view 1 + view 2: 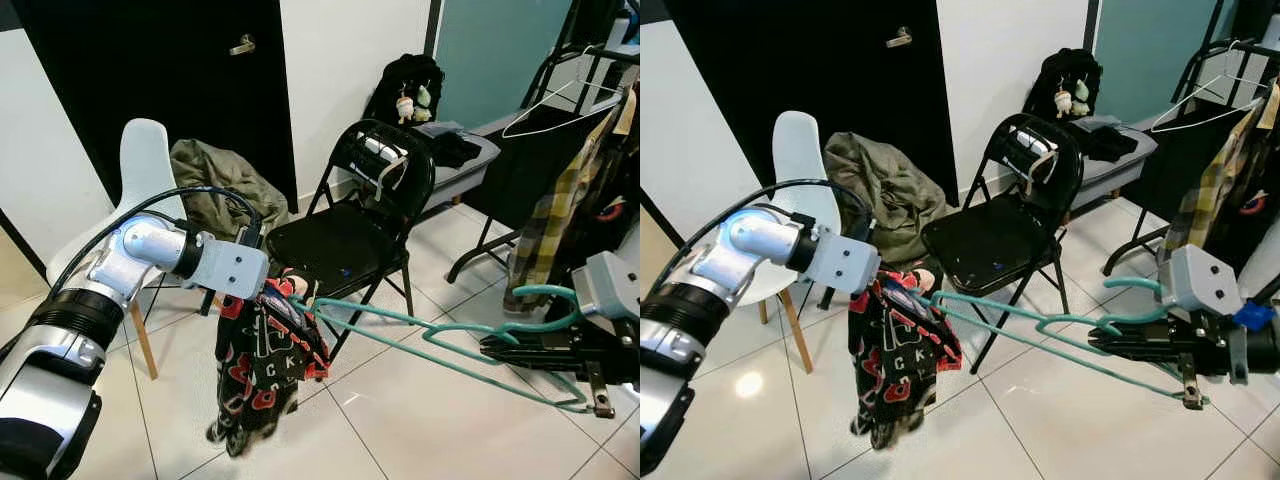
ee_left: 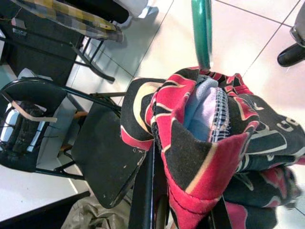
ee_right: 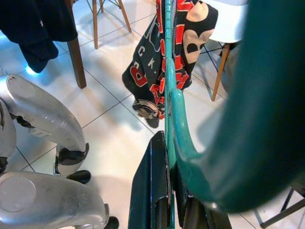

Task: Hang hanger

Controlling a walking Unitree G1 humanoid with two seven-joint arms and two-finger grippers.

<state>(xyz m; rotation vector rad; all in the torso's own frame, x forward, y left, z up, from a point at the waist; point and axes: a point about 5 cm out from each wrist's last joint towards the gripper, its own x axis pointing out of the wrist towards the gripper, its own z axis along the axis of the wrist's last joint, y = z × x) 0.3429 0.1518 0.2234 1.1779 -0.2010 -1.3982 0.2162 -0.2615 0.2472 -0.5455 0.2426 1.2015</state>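
Above the tiled floor, before a black folding chair: one teal hanger, held level and pinched near its hook end by the right gripper. One red-and-black garment, bunched on the hanger's far end, is clamped in the left gripper. A clothes rack is noted beyond on the right. For a clean hang, the garment is best fitted fully onto the hanger first and the hook turned upright over the rail.

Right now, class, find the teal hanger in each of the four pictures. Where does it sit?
Left eye: hanger, lower right.
Right eye: hanger, right of centre.
Left wrist: top centre.
Right wrist: centre to right.
Shared landmark: the patterned garment on its far end.
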